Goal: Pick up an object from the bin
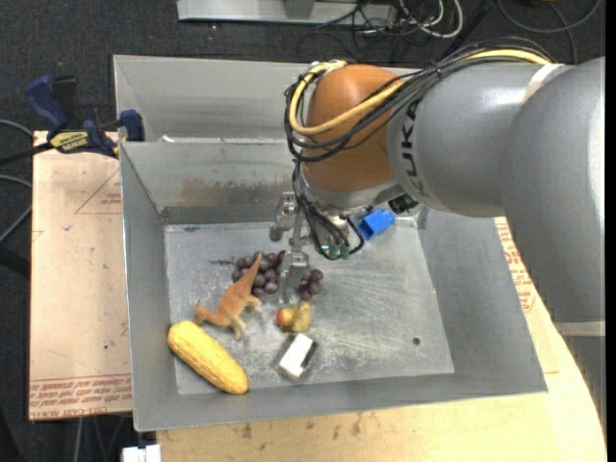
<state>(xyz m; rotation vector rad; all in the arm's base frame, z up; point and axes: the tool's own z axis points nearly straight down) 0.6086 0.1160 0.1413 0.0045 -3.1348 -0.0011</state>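
The hand point(295, 254) hangs low over the dark purple bunch of plastic grapes point(271, 271), mid-floor of the grey metal bin point(385, 287). Whether it is apart or together I cannot tell. An orange toy animal point(234, 303) crowds the bunch's left, and a small red-and-yellow fruit piece point(294, 316) sits on its near side. I'd centre on the bunch's right half, drop straight and close gently, since round grapes could squirt out.

Grey KUKA arm point(500, 133), orange wrist cover point(351, 128), yellow & blk cables point(316, 83), blue connector point(377, 223), metal end effector point(292, 250)
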